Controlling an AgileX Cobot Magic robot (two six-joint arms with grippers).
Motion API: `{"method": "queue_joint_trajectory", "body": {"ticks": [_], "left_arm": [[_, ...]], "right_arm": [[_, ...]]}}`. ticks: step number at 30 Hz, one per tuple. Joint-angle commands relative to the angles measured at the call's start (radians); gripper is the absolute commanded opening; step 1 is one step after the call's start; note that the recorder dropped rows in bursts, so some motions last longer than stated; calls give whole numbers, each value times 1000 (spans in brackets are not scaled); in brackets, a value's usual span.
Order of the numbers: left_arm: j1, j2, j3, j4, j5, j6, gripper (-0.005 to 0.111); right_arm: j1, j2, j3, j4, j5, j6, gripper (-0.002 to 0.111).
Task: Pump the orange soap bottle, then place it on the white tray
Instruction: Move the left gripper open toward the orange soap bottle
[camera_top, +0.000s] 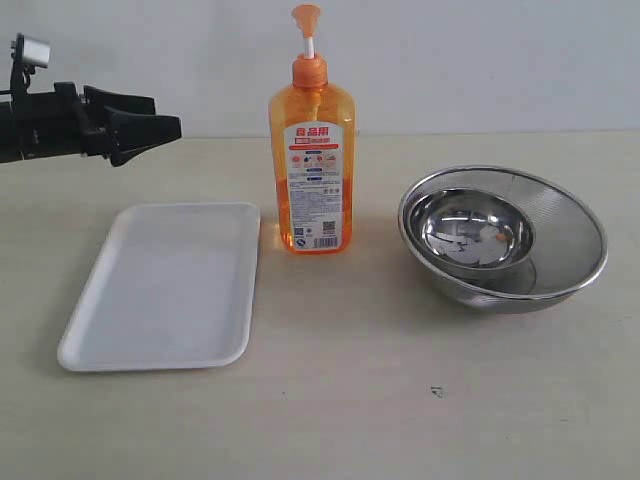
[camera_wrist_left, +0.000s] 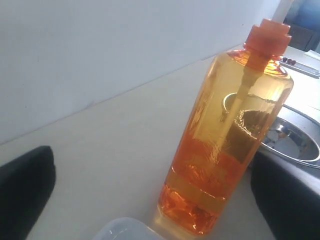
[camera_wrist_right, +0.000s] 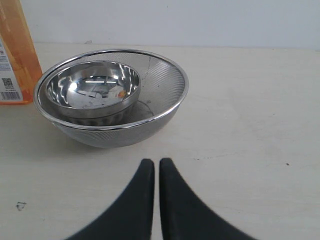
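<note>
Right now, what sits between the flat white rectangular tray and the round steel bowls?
The tall translucent orange soap bottle, standing upright; the exterior view shows it.

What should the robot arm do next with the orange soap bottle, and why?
Probably the left gripper should move toward the orange soap bottle with its jaws open. The bottle stands on the table beside the white tray, not on it, and nothing grips it. The pictures don't show whether it has been pumped.

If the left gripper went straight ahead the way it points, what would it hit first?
Most likely the orange soap bottle, standing upright ahead between the left gripper's open fingers; depth is unclear.
</note>
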Motion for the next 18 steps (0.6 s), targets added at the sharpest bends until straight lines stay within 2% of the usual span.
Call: {"method": "queue_joint_trajectory", "body": {"ticks": [1, 6, 12, 18], "left_arm": [[-7, 1, -7, -14, 15, -8, 110], [-34, 1, -16, -2, -6, 52, 110], [-114, 1, -125, 269, -37, 52, 110], [-126, 5, -185, 241, -4, 52, 110]], "right_arm": [[0, -5, -1, -1, -12, 0, 1], [0, -5, -1, -1, -12, 0, 1], [0, -5, -1, -1, -12, 0, 1], [0, -5, -1, -1, -5, 0, 1]]}}
